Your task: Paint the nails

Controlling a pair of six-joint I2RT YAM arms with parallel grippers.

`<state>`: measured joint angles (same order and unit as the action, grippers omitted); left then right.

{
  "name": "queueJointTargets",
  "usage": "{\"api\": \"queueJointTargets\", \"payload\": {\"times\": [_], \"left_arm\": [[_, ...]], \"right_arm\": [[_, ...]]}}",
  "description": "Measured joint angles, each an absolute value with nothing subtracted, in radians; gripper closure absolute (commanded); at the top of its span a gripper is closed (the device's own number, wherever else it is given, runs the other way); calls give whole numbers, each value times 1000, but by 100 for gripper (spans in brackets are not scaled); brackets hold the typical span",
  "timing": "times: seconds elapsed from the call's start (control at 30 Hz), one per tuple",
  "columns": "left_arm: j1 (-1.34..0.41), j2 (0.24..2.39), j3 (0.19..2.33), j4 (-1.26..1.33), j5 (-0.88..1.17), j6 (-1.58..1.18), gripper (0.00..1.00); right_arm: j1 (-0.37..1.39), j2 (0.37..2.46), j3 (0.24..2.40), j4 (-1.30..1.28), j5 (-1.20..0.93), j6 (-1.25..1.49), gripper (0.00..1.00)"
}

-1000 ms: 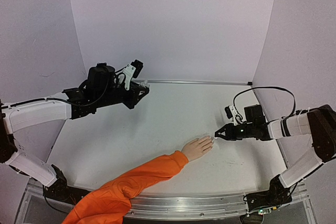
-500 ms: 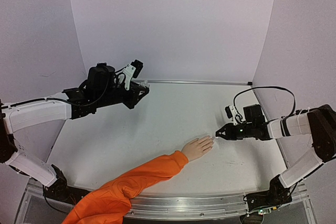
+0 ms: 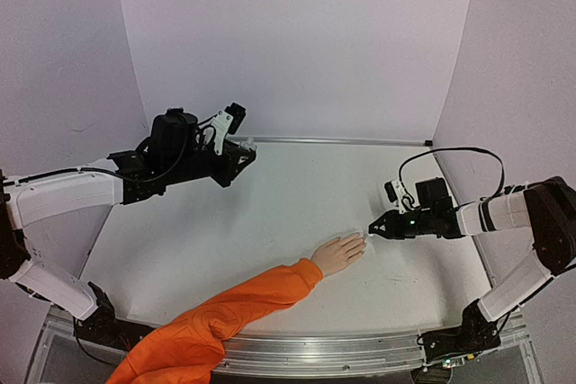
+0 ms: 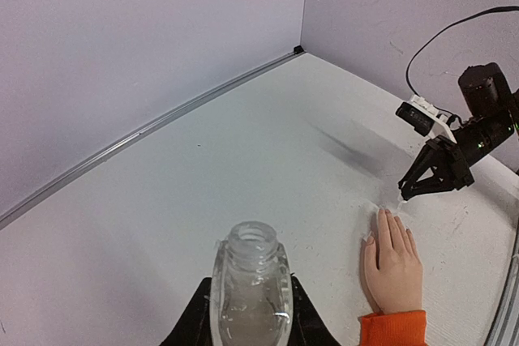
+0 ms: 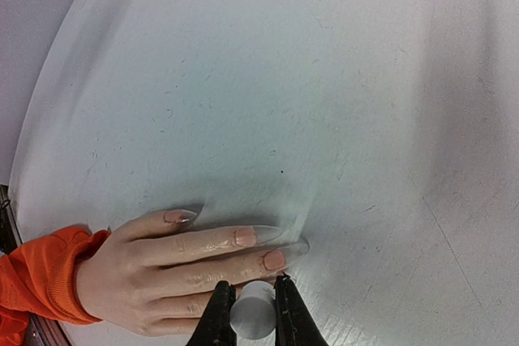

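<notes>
The right gripper is clamping a small white cylindrical cap right over the fingertips of a pale peach mannequin hand, which is lying flat on the white table in an orange fabric sleeve. Its pinkish nails are pointing toward the right arm. Well apart, at rear left, the left gripper is gripping an open clear glass bottle.

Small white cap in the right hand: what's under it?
The pale peach mannequin hand, its lower fingers. The small white cap hides any brush and whichever nail sits directly below.
</notes>
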<state>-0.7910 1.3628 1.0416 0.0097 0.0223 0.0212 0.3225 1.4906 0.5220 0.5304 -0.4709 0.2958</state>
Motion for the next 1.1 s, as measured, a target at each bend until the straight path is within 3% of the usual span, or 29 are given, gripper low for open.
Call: {"api": "queueJointTargets", "payload": {"times": [1.1], "left_arm": [[-791,1363,1042,10,23,24,100]], "right_arm": [[338,1507,530,515,-461,296,100]]}}
